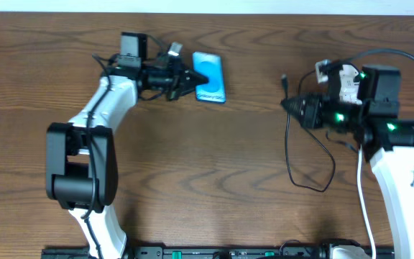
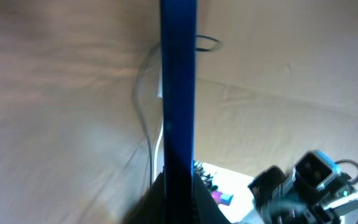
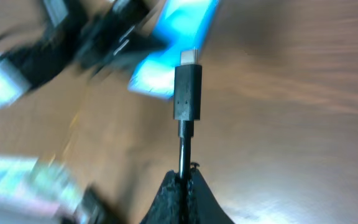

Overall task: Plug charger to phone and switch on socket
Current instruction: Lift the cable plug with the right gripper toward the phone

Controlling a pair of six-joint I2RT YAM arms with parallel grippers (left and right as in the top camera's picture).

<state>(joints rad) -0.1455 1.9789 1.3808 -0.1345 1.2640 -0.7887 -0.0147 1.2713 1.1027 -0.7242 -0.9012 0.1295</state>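
Note:
The phone point(image 1: 210, 78), its screen lit light blue, is at the back of the table's middle. My left gripper point(image 1: 191, 79) is shut on its left end. In the left wrist view the phone point(image 2: 178, 93) shows edge-on as a blue strip between the jaws point(image 2: 179, 193). My right gripper point(image 1: 289, 106) is shut on the black charger cable point(image 1: 291, 155), well to the right of the phone. The plug tip point(image 3: 188, 92) sticks out ahead of the jaws point(image 3: 184, 177) and points toward the blurred phone point(image 3: 179, 31). The white socket point(image 1: 342, 78) is partly hidden behind the right arm.
The charger cable's slack loops over the wood table point(image 1: 214, 180) in front of the right arm. A white cord point(image 1: 363, 208) runs along the right arm toward the front edge. The left arm point(image 1: 106, 108) crosses the table's left side.

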